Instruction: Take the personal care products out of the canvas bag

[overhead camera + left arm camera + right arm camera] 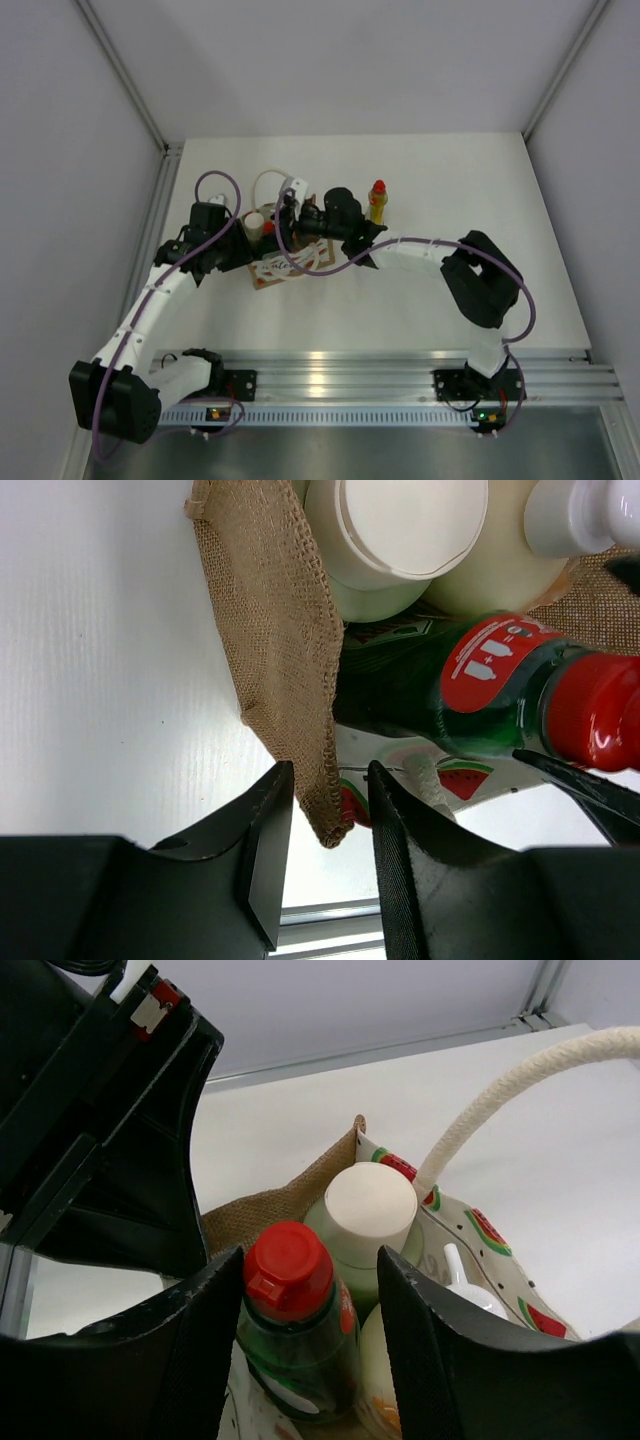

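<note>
We see the canvas bag (285,262), tan weave with a watermelon-print front and a looped cream handle (500,1100), sitting on the bench (450,170) left of the middle with its mouth open. Three bottles stand packed inside: the dark green one with a red cap (295,1330), the pale cylinder with a white cap (365,1215) and the cream pump bottle (465,1290). The slim yellow bottle (378,203), also red-capped, stands upright on the bench to the bag's right.

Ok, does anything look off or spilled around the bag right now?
Nothing is spilled or broken. The one odd thing: the canvas bag is out of shape, its burlap side wall sticking out between the left gripper's fingers. The yellow bottle stands upright on the table, outside the bag.
</note>
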Controlling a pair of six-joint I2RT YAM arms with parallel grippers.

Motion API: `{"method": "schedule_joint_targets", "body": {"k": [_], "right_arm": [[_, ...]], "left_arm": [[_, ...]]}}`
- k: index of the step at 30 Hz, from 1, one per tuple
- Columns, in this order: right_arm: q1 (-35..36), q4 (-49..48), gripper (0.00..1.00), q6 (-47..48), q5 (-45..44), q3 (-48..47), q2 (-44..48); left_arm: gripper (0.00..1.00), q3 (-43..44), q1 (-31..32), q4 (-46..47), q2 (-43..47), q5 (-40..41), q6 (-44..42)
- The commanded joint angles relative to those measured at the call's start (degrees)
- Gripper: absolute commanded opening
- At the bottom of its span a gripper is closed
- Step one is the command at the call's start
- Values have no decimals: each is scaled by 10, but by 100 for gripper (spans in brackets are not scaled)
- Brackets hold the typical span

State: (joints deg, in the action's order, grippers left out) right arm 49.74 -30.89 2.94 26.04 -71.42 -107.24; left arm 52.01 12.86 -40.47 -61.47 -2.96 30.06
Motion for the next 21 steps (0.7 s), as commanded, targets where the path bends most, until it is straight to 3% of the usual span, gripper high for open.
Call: {"method": "schedule_joint_targets", "body": {"k": [1,11,21], "right_arm": [[12,-63,53,5,17,-31,-10],[12,-80,45,5,26,-30,-24],[13,-78,11,-2,43,-29,-25]], "left_arm": [[41,-5,2,0,11,-1,-7],[41,-5,2,0,13,-5,-6],[41,-5,2,1,12,-6,-8]]}}
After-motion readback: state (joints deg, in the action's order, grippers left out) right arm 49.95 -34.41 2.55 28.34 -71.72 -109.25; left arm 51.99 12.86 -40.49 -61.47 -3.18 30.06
